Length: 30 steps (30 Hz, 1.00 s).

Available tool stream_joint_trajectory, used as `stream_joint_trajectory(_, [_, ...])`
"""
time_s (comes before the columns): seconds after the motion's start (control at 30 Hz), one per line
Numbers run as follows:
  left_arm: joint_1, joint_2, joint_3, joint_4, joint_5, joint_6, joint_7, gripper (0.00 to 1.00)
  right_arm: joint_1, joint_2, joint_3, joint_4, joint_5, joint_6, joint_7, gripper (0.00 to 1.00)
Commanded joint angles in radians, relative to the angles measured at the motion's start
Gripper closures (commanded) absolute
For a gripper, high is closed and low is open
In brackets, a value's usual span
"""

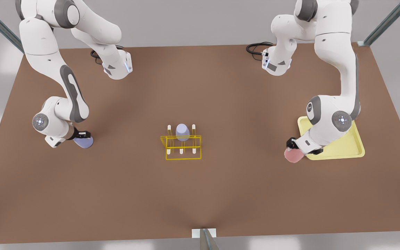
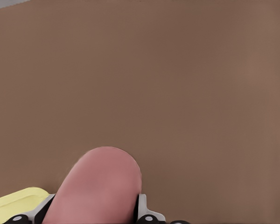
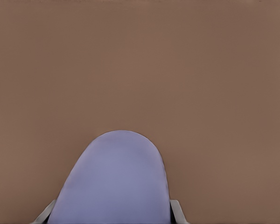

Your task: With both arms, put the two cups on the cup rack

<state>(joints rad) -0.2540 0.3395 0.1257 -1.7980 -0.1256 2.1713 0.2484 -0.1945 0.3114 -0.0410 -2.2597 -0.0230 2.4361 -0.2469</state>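
Broadly, a brown surface (image 1: 200, 194) carries everything, and two white arms reach down onto it from the far edge. The arm on the front view's right (image 1: 342, 69) is the left one; the arm on the front view's left (image 1: 47, 59) is the right one.

Next in size, a pale yellow tray (image 1: 354, 147) lies flat under the left arm's wrist. Near the middle of the surface stands the yellow cup rack (image 1: 182, 148) with white-tipped pegs, and a pale lavender cup (image 1: 182, 132) sits upside down on its middle back peg. The other pegs are bare.

The left gripper (image 1: 295, 148) hangs just off the tray's corner nearest the rack. Its fingers (image 2: 142, 209) are narrowed onto the salmon pink cup (image 1: 293, 155), one on each side of the cup's wall, pads against it. The cup lies tilted in that grip, well apart from the rack; whether it touches the surface cannot be told.

The right gripper (image 1: 82, 136) is low over the surface, well away from the rack on the front view's left. Its fingers (image 3: 176, 210) press both sides of the periwinkle cup (image 1: 83, 141), holding it tilted, closed end pointing away from the wrist.
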Motion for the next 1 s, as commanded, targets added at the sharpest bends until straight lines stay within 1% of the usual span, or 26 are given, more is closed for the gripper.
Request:
stream_joint_trajectory(0.0, [-0.007,0.038,-0.061,0.058,-0.005,-0.094,-0.661,0.22,0.009,0.000,0.018,0.020,-0.012,-0.074,0.035,0.43])
stream_joint_trajectory(0.03, [-0.008,0.101,-0.115,0.126,0.000,-0.097,-0.776,0.22,0.010,0.000,0.055,0.077,0.012,-0.162,0.037,0.43])
stream_joint_trajectory(0.07, [-0.051,0.118,-0.115,0.160,0.004,-0.102,-0.850,0.22,0.030,0.003,0.067,0.124,0.028,-0.224,0.040,0.43])
stream_joint_trajectory(0.1, [-0.083,0.142,-0.115,0.193,0.003,-0.102,-0.897,0.22,0.046,0.002,0.073,0.137,0.031,-0.230,0.040,0.43])
stream_joint_trajectory(0.13, [-0.119,0.177,-0.115,0.249,0.004,-0.102,-0.936,0.22,0.049,0.002,0.104,0.166,0.041,-0.267,0.040,0.43])
stream_joint_trajectory(0.17, [-0.129,0.233,-0.115,0.348,-0.002,-0.145,-0.974,0.22,0.063,0.002,0.130,0.198,0.075,-0.302,0.040,0.43])
stream_joint_trajectory(0.2, [-0.152,0.273,-0.115,0.414,-0.005,-0.163,-1.017,0.22,0.112,0.000,0.130,0.218,0.075,-0.305,0.040,0.43])
stream_joint_trajectory(0.27, [-0.165,0.340,-0.152,0.535,-0.006,-0.191,-1.031,0.22,0.213,-0.001,0.131,0.269,0.089,-0.305,0.038,0.43])
stream_joint_trajectory(0.3, [-0.186,0.363,-0.165,0.574,-0.008,-0.232,-1.031,0.22,0.250,-0.001,0.131,0.292,0.094,-0.307,0.037,0.43])
stream_joint_trajectory(0.33, [-0.201,0.381,-0.204,0.603,-0.006,-0.271,-1.032,0.22,0.291,0.000,0.131,0.318,0.094,-0.307,0.037,0.43])
stream_joint_trajectory(0.43, [-0.255,0.412,-0.205,0.701,-0.032,-0.297,-1.104,0.22,0.402,0.012,0.130,0.371,0.124,-0.305,0.041,0.43])
stream_joint_trajectory(0.47, [-0.275,0.414,-0.204,0.723,-0.034,-0.297,-1.137,0.22,0.428,0.031,0.130,0.402,0.135,-0.305,0.041,0.43])
stream_joint_trajectory(0.57, [-0.324,0.426,-0.205,0.724,-0.074,-0.300,-1.160,0.22,0.518,0.089,0.130,0.509,0.141,-0.305,0.078,0.43])
stream_joint_trajectory(0.63, [-0.366,0.447,-0.201,0.744,-0.077,-0.294,-1.209,0.22,0.527,0.106,0.130,0.555,0.143,-0.305,0.100,0.43])
stream_joint_trajectory(0.7, [-0.375,0.475,-0.201,0.779,-0.077,-0.289,-1.210,0.22,0.517,0.115,0.128,0.562,0.144,-0.305,0.095,0.43])
stream_joint_trajectory(0.9, [-0.375,0.493,-0.201,0.784,-0.078,-0.199,-1.216,0.22,0.523,0.068,0.133,0.565,0.158,-0.311,0.087,0.43])
stream_joint_trajectory(0.93, [-0.375,0.497,-0.201,0.784,-0.078,-0.188,-1.216,0.22,0.521,0.060,0.156,0.565,0.167,-0.313,0.089,0.43])
stream_joint_trajectory(0.97, [-0.376,0.504,-0.201,0.784,-0.078,-0.186,-1.215,0.19,0.523,0.055,0.161,0.565,0.167,-0.313,0.090,0.43])
